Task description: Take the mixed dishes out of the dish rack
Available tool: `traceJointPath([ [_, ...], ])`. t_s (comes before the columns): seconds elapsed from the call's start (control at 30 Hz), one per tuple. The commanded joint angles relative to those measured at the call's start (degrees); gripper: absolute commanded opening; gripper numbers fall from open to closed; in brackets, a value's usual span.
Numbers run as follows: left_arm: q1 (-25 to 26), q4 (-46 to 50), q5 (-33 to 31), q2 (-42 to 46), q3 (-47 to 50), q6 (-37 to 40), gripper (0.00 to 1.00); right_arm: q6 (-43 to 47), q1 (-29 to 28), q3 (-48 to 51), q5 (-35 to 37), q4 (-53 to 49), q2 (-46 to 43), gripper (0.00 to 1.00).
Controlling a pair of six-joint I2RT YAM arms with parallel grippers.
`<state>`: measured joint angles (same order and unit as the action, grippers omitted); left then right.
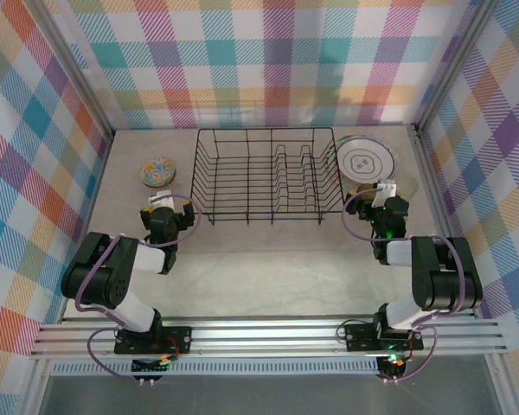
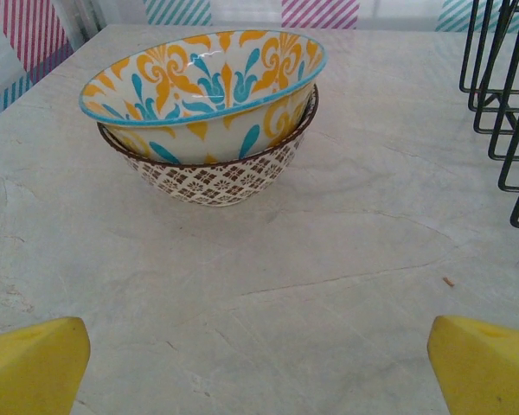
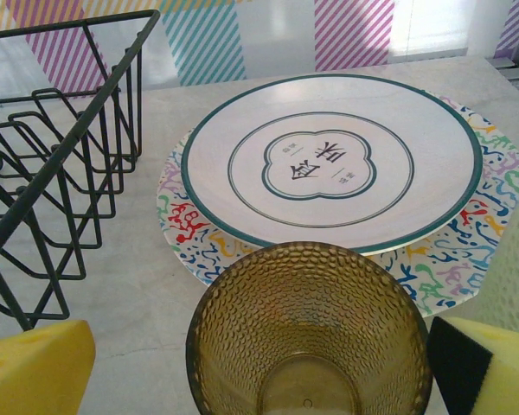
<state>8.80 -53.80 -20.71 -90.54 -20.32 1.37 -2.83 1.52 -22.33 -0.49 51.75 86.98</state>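
**Left gripper** (image 2: 259, 367): the jaws stand fully apart, with nothing between the yellow pads (image 2: 30, 367). Ahead of the jaws and slightly to their left, well clear of the pads, two small bowls sit nested on the table (image 2: 329, 285). The upper bowl (image 2: 203, 86) has orange and teal scrollwork and rests slightly tilted inside the lower bowl (image 2: 221, 177), which has a brown lattice pattern. The wire edge of the dish rack (image 1: 268, 177) stands to the right of these jaws.

**Right gripper** (image 3: 264, 372): the jaws stand fully apart and are clamped on nothing. The amber cup (image 3: 307, 328) stands upright between the pads, mouth up. A clear gap shows on its left side. The right pad lies very close to the cup wall, and contact there cannot be confirmed. Beyond the cup, a green-ringed plate (image 3: 329, 164) lies flat on a squiggle-patterned plate (image 3: 467, 251). The rack stands to the left of these jaws.

**Rack status:** seen from above, the dividers hold no dishes, so the unloading appears essentially complete.

**Handling notes (judgement):**
- The cup looks light, rigid and glossy, and its dimpled wall should give some purchase. Take it across the wall below the rim, with moderate force.
- The bowls and plates look hard, slick and probably brittle.
- Grip a bowl over its rim, one pad inside and one outside.
- A plate lying flat offers only its raised edge.
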Motion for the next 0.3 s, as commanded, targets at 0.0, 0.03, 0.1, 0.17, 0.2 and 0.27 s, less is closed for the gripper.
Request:
traceJointPath([
  [0.0, -0.69, -0.03, 1.26, -0.25, -1.2, 0.41, 1.0, -0.08, -0.41, 0.33, 0.05, -0.68, 1.08, 0.99],
  [0.03, -0.95, 0.38, 1.83, -0.24, -1.43, 0.26, 1.0, -0.07, -0.43, 0.34, 0.06, -0.69, 1.09, 0.99],
  [0.1, -1.88, 1.68, 3.91, -0.05, -1.95, -0.19, 1.0, -0.07, -0.42, 0.35, 0.05, -0.72, 1.09, 0.99],
  [0.17, -2.55, 2.21, 5.45, -0.02, -2.18, -0.47, 1.0, -0.07, -0.44, 0.35, 0.1, -0.7, 1.09, 0.99],
  [0.2, -2.56, 2.12, 5.5, -0.07, -2.1, -0.46, 1.0, -0.07, -0.42, 0.35, 0.06, -0.73, 1.07, 0.99],
  [0.27, -2.72, 2.12, 5.51, 0.03, -2.14, -0.48, 1.0, -0.07, -0.4, 0.35, 0.06, -0.73, 1.09, 0.99],
])
